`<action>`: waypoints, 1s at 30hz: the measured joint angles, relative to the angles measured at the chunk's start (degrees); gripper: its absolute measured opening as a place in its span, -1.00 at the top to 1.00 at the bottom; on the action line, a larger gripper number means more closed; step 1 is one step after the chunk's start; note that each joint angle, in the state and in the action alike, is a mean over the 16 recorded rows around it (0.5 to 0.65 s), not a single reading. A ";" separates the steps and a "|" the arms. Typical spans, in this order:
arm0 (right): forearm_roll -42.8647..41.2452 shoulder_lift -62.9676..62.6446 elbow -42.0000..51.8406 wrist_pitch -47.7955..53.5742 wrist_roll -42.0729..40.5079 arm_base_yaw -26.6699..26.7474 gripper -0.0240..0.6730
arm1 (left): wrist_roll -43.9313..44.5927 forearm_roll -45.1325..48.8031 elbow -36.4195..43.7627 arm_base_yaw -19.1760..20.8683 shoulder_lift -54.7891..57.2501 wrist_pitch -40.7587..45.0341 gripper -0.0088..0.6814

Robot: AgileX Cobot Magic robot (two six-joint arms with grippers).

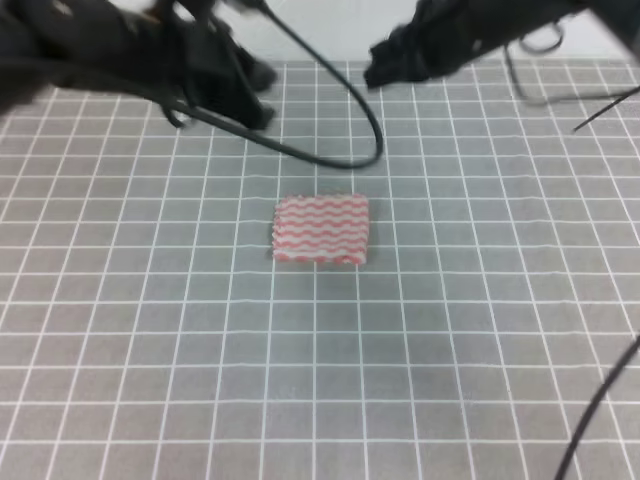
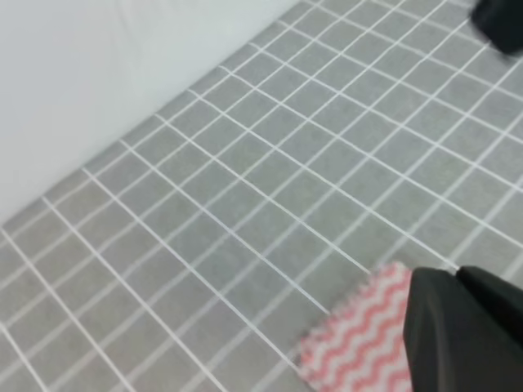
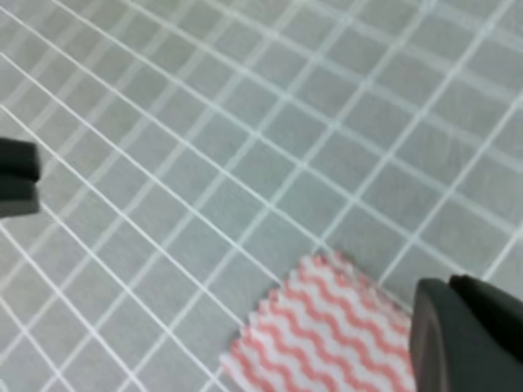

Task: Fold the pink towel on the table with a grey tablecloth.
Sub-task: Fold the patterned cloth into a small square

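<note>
The pink towel point(image 1: 321, 231) lies flat near the middle of the worktop point(image 1: 150, 350), a small rectangle with a thicker-looking near edge, so I judge it already folded at least once; its long axis runs left to right, parallel to the far edge of the worktop, and its wavy stripes run the same way. Both arms are raised and drawn back toward the far edge, well apart from the cloth. The left claw point(image 1: 250, 95) hangs over the far-left part of the worktop and the right claw point(image 1: 385, 62) over the far-right part, so the towel lies nearer the viewer than either, roughly between them. The left claw looks slightly the closer of the two, though blur makes this uncertain. In the left wrist view two dark fingers show, the one at the lower right with the towel's corner just beside it; the right wrist view shows much the same. Neither claw has hold of anything, but I cannot tell how far either is parted. A black cable point(image 1: 330, 110) hangs in a loop above the cloth-covered surface just beyond the towel's far edge and could snag a reach.
</note>
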 joint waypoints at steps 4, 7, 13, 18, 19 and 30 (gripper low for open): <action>0.60 -4.62 -0.04 0.18 -0.70 -0.22 0.98 | -3.00 0.10 4.60 0.32 -7.51 -1.29 0.97; 1.17 -7.82 0.01 0.39 -1.20 -0.28 0.98 | -5.38 0.19 9.46 0.47 -13.37 -2.98 0.97; 2.62 -13.48 1.51 0.13 -1.84 -0.23 0.98 | -10.26 0.23 21.06 0.55 -26.36 -7.22 0.97; 3.64 -18.68 5.48 -1.96 -2.42 -0.20 0.98 | -14.60 0.67 30.41 0.55 -37.58 -9.90 0.97; 3.81 -19.83 6.65 -2.64 -2.56 -0.20 0.98 | -15.60 0.94 32.06 0.55 -39.77 -10.16 0.97; 6.44 -38.97 29.14 -16.93 -6.49 -0.18 0.98 | -28.41 6.49 46.56 0.56 -60.20 -10.03 0.97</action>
